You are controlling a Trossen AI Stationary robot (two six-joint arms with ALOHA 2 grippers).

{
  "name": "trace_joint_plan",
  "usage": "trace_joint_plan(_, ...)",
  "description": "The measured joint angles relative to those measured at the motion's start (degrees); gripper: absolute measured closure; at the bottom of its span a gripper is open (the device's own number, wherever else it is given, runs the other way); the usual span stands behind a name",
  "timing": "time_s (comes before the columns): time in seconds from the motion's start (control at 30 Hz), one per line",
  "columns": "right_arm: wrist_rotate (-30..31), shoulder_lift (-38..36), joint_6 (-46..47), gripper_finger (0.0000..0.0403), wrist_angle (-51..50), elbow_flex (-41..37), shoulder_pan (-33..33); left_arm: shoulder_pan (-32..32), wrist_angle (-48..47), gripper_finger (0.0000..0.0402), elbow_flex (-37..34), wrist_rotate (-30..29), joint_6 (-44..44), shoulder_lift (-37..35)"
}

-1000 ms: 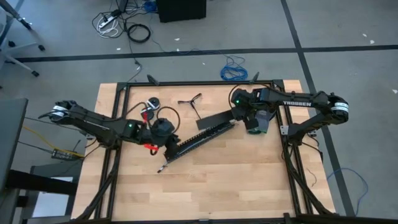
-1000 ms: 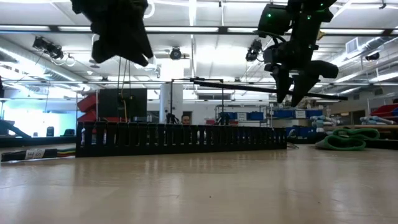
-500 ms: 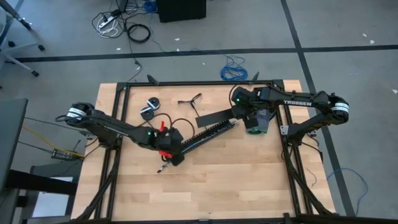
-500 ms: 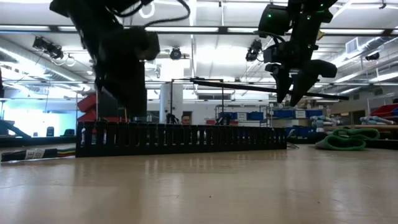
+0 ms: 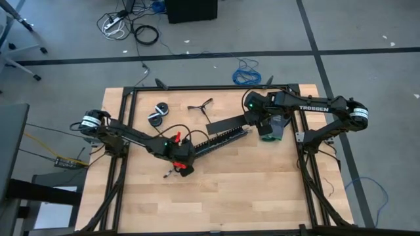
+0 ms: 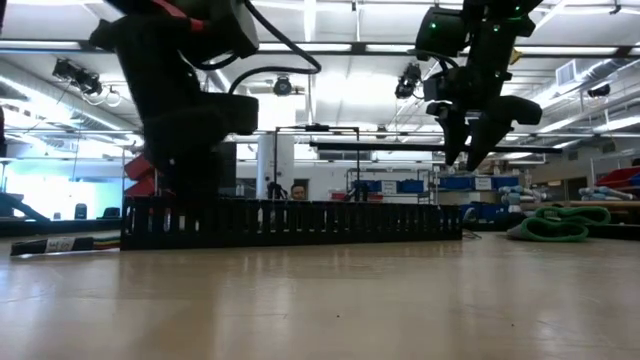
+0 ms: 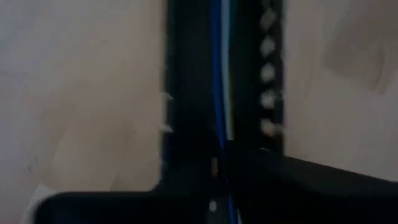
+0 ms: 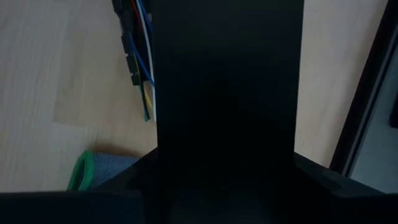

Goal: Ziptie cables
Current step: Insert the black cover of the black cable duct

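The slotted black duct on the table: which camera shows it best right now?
The high view: the slotted black duct shows for most of its length, lying diagonally, with the left gripper down at its lower end. The low view gives only its slotted side wall. The left wrist view shows a blurred stretch with blue wire inside. The right wrist view is mostly blocked by a flat black strip.

1. I count two arms over the table [image 5: 262,190].
2. One long slotted black duct [image 5: 216,141] lying flat.
3. One flat black strip [image 5: 226,122], raised.
4. One green-rimmed glove [image 5: 270,136].
5. Two small round black items [image 5: 157,113].
6. One black Y-shaped piece [image 5: 201,106].
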Motion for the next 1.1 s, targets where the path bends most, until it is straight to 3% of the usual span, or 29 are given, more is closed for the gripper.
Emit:
trace_joint_plan(0.13,-0.02,0.0,0.0,0.0175,-0.29,0.0,0.0,-1.55,-3.02,0.0397,-0.02,1.13,2.82,-0.03)
trace_joint_plan(0.27,-0.03,0.0,0.25,0.0163,-1.26,0.0,0.0,-4.51,-6.06,0.0401,0.0,3.3,6.23,-0.12)
trace_joint_plan(0.57,0.0,0.02,0.55,0.0189,-2.63,0.0,0.0,-12.99,-10.47,0.0401,0.01,6.24,7.04,-0.55)
trace_joint_plan(0.77,-0.16,0.02,0.84,0.0166,-1.96,0.0,0.06,-15.64,-13.44,0.0401,-0.09,-0.49,-0.32,-1.2)
trace_joint_plan(0.9,-0.25,0.02,0.98,0.0193,-1.38,0.0,0.65,-15.6,-13.01,0.0401,0.72,-3.24,-4.89,-1.84)
trace_joint_plan(1.1,-0.31,0.02,0.98,0.0194,-1.06,0.0,1.64,-15.62,-13.01,0.0402,3.1,-7.44,-7.59,-1.98)
